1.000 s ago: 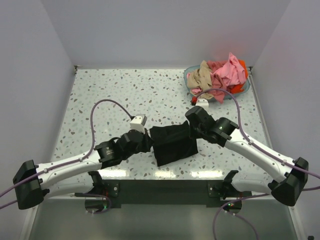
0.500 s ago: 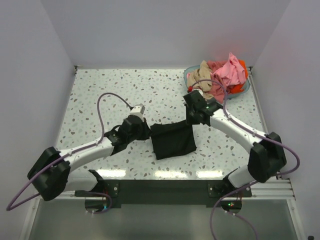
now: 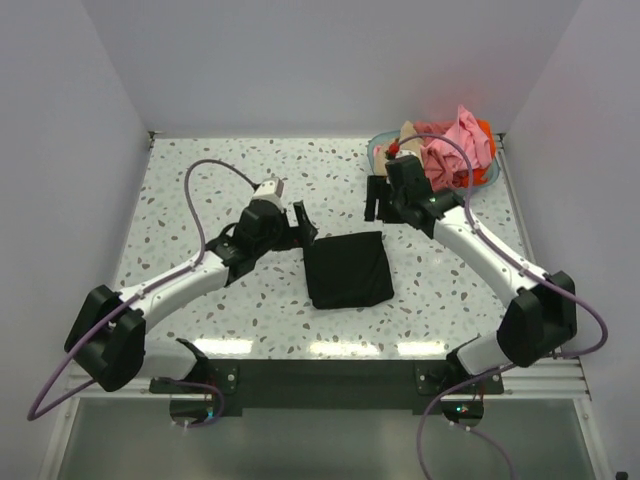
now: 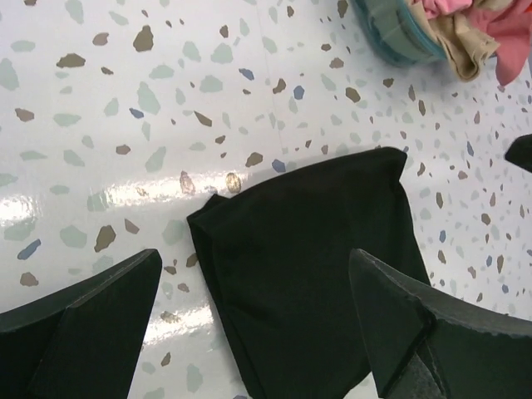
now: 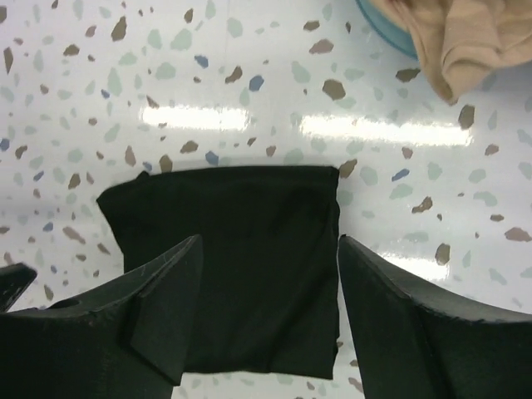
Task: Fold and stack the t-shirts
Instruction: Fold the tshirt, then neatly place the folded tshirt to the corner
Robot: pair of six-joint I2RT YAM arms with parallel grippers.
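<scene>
both jaws wide, off black t-shirt [image 3: 347,269]

a robot lab cell, not a home: bare pale walls [image 3: 330,60] box in a speckled table [image 3: 320,170]. a left arm [image 3: 170,290] and right arm [image 3: 490,260] sit bolted by a dark rail [image 3: 330,372], trailing purple cables [image 3: 215,162].

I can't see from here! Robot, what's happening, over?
Left hand, right hand open, empty. Black t-shirt folded flat. Other shirts in basket. Nothing blocking.
</scene>
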